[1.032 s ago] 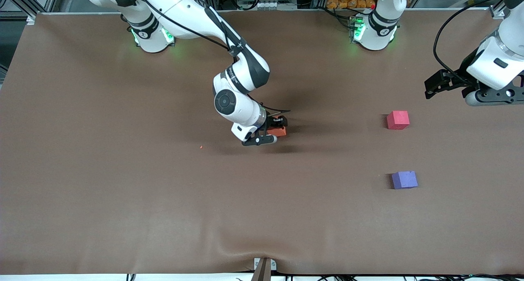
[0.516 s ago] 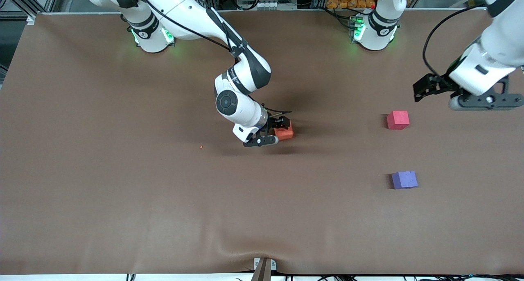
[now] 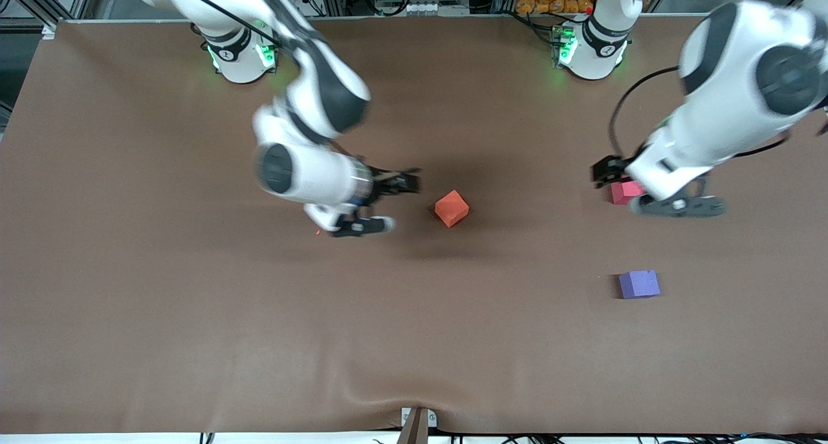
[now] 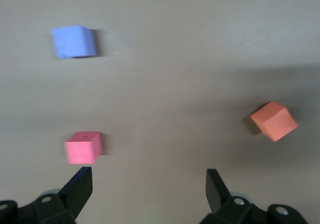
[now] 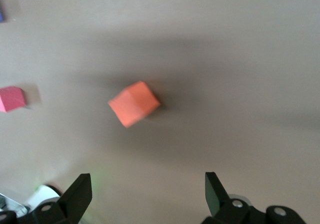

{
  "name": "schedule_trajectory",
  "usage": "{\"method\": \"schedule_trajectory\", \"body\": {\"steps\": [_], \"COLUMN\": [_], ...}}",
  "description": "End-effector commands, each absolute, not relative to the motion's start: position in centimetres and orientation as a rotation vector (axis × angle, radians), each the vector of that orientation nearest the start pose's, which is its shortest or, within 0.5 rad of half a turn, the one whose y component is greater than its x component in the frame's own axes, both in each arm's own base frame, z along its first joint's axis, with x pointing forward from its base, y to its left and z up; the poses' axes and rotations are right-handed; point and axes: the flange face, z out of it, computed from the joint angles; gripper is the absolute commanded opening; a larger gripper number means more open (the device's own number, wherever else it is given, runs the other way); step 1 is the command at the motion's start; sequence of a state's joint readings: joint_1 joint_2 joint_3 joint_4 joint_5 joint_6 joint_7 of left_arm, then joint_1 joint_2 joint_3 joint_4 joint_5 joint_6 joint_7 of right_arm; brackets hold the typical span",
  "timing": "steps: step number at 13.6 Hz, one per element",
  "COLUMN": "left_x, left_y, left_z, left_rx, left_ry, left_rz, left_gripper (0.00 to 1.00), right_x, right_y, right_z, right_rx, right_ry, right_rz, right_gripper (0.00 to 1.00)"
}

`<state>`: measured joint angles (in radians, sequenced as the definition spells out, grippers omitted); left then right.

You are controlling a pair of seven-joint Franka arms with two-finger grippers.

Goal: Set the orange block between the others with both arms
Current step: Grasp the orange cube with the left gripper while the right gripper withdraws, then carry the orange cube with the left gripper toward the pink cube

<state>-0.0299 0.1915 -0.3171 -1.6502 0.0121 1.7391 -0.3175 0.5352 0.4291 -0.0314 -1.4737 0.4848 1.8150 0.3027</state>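
Observation:
The orange block [image 3: 451, 208] rests free on the brown table, turned corner-on, about midway between the arms' ends. My right gripper [image 3: 407, 182] hovers open just beside it, toward the right arm's end; the right wrist view shows the orange block [image 5: 134, 103] ahead of the empty right gripper [image 5: 147, 186]. The pinkish-red cube [image 3: 622, 192] is partly covered by my left arm. The purple-blue cube [image 3: 639, 283] lies nearer the front camera. My left gripper [image 3: 603, 171] hangs open over the pinkish-red cube [image 4: 83, 147]. In the left wrist view the left gripper [image 4: 149, 183] is empty, with the purple-blue cube [image 4: 74, 41] and orange block [image 4: 274, 120] ahead.
A tiny orange crumb [image 3: 317, 232] lies by the right gripper. The brown cloth [image 3: 194, 314] bulges in a wrinkle [image 3: 388, 392] near the front edge above a metal bracket [image 3: 415, 423]. The arm bases [image 3: 239, 55] [image 3: 592, 49] stand along the table's back edge.
The right gripper opened, let go of the orange block and drew back toward its own end. The left arm swung in over the pinkish-red cube.

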Motion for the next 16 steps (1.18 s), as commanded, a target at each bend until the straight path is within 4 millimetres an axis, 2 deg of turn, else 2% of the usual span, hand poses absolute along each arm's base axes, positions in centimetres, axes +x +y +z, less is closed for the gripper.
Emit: {"method": "schedule_trajectory", "body": {"steps": [1,4,6,8,10,11,15,16], "left_x": [57.9,57.0,55.9,54.6,53.0,52.1,49.7,49.6], "left_y": [-25.1,-31.9,-36.2,-39.3,-41.8,-42.8,-46.0,-45.9], "left_z": [46.0,40.5,36.6,32.9,29.3,27.8,22.7,21.8], "left_rx": [-3.167,-3.129,-3.051,-2.982,-2.942,-2.920,-2.893,-2.870], "left_ry": [-0.134,-0.441,-0.593,-0.704,-0.797,-0.817,-0.957,-0.969], "left_rz": [0.149,0.119,0.033,-0.025,-0.021,-0.014,-0.011,-0.036], "left_gripper": [1.00,1.00,1.00,1.00,1.00,1.00,1.00,1.00], "right_x": [55.2,54.5,54.5,54.5,53.7,53.8,54.5,54.5], "right_y": [27.7,16.5,8.8,1.8,-2.4,-3.4,-4.0,-4.1], "right_z": [52.4,58.7,61.5,62.9,64.1,64.1,64.7,64.7], "right_rx": [-2.870,-3.008,-2.994,-2.986,-3.043,-3.056,-3.087,-3.092], "right_ry": [-0.109,0.025,0.059,-0.055,-0.183,-0.219,-0.242,-0.241], "right_rz": [0.344,0.396,0.439,0.424,0.391,0.377,0.274,0.273], "right_gripper": [1.00,1.00,1.00,1.00,1.00,1.00,1.00,1.00]}}
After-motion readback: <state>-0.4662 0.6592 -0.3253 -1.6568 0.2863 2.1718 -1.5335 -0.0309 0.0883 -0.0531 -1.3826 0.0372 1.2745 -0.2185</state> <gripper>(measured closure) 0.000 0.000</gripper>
